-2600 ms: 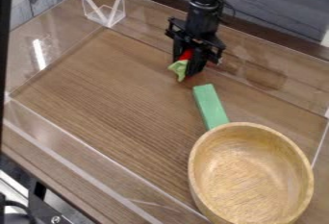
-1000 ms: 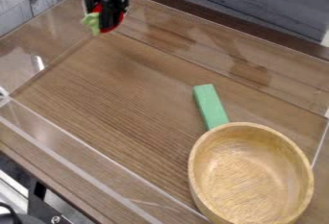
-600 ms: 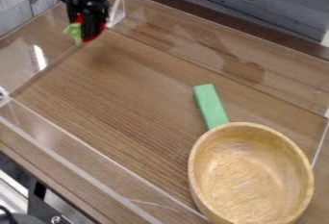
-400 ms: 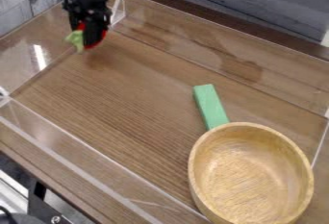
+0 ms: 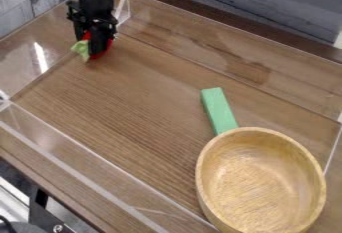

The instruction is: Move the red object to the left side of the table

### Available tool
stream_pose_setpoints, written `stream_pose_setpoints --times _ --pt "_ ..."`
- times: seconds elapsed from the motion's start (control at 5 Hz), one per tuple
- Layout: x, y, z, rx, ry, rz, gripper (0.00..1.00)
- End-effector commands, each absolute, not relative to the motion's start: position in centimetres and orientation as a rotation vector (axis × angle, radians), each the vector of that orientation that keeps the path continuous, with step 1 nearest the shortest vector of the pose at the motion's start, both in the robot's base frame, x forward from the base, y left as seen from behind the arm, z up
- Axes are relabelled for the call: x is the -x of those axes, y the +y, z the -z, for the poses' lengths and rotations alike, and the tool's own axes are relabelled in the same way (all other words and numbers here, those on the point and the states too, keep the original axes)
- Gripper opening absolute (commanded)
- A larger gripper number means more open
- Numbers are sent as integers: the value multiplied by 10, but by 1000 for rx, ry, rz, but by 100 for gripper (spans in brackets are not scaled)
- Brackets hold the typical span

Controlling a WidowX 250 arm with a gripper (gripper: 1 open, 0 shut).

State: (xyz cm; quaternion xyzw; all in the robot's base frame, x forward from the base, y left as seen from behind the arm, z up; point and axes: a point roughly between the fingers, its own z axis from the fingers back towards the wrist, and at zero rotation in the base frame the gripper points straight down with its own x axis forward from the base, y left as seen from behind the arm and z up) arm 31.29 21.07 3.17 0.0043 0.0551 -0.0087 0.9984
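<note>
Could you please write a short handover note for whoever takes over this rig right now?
Tool: shut on the small red strawberry-like toy with a light green leafy base, pointing down at the far left of the brown wood-grain table.
Other things: the flat green rectangular block lies right of centre, next to the round light wooden bowl in the near right corner.
Done: the toy is at the left side.
Left: set it down if not yet resting, open the tool and withdraw. Contact with the table cannot be told.

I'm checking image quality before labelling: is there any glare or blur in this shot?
Camera view: pale glare streaks on the clear acrylic walls at left; gripper and red toy strawberry are slightly soft; green block and wooden bowl look sharper.
</note>
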Motion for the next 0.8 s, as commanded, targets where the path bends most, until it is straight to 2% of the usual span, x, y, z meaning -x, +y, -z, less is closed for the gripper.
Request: stream_pose_setpoints --times 0.0,0.6 --pt "-314 217 -42 -2 81 7 0" --pt "-309 214 -34 73 108 8 0"
